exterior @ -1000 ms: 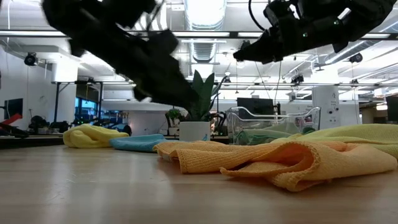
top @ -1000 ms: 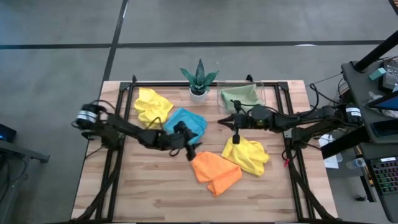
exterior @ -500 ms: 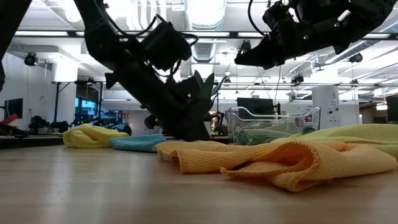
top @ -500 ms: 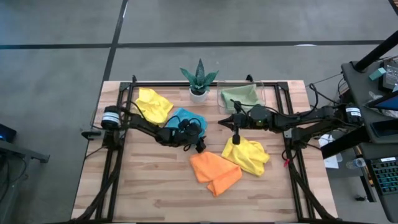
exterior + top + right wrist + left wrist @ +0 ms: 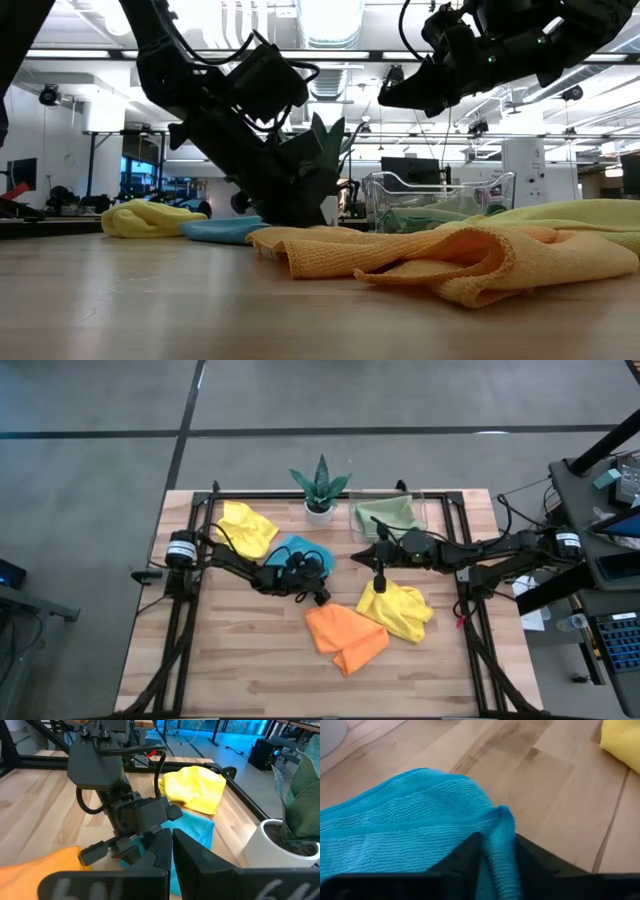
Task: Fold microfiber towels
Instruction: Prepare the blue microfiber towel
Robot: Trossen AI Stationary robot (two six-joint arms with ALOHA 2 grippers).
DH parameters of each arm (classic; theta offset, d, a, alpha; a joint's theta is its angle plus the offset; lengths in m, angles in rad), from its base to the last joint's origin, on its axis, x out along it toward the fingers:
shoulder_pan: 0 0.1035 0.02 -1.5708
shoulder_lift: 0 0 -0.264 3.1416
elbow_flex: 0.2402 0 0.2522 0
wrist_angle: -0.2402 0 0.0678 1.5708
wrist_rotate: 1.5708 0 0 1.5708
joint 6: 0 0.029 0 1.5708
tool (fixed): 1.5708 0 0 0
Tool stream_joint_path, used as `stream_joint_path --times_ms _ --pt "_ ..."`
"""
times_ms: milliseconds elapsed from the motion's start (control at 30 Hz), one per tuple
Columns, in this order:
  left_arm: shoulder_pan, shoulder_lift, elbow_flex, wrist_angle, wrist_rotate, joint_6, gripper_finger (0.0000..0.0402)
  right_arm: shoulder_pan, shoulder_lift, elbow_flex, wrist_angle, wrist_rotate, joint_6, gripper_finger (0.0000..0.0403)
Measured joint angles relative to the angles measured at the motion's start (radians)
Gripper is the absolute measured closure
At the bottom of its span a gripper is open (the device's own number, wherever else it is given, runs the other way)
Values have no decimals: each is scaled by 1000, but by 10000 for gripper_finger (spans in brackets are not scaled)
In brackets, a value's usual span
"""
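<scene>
The sky blue towel [image 5: 318,556] lies crumpled on the table just in front of the potted plant. My left gripper [image 5: 497,842] is down at the towel's right near edge and shut on it; the low view shows that gripper [image 5: 295,215] at table height. My right gripper [image 5: 378,552] hangs well above the table, right of the blue towel, shut and holding nothing [image 5: 171,840]. An orange towel [image 5: 345,635] and a yellow towel [image 5: 398,608] lie bunched near the middle. A second yellow towel [image 5: 245,528] lies at the far left. A sage green towel [image 5: 385,515] rests in the clear tray. My left gripper pinches a raised fold at the blue towel's edge [image 5: 499,827] between its two fingers. The fingers [image 5: 465,857] slant down at it from the table's left. The rest of the towel [image 5: 410,815] lies slack on the table.
The potted plant [image 5: 320,490] and the clear tray [image 5: 420,510] stand along the far edge. A black frame [image 5: 195,610] runs round the table top. Bare wood [image 5: 250,660] shows at the near left.
My left gripper has come down from above the table and moved a little toward the right edge. It now sits on the blue towel's edge. The towels have not moved.
</scene>
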Motion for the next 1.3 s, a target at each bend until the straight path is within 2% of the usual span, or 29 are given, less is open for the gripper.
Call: stream_joint_path --times_ms 67,133,300,400,733,967,1100,1300 --pt "0 -2 0 3 19 2 367 0 0 0 0 0 2 394" --pt "-1 -3 0 2 23 9 392 0 0 0 -2 0 2 394" --pt "-14 -33 -3 -14 37 50 399 0 0 0 -13 0 2 394" --pt "-36 -96 -3 -25 22 95 400 0 0 -1 -18 0 1 394" --pt "-158 -431 -7 -220 -17 256 401 0 0 -1 -30 0 -1 394" --pt "-249 -607 -10 -264 -20 332 401 2 0 -1 -34 -22 39 393" --pt "-258 -662 -17 -265 -20 334 401 10 0 9 -27 -61 75 373" --pt "-258 -669 -33 -264 -21 336 401 32 0 39 -3 -97 94 305"
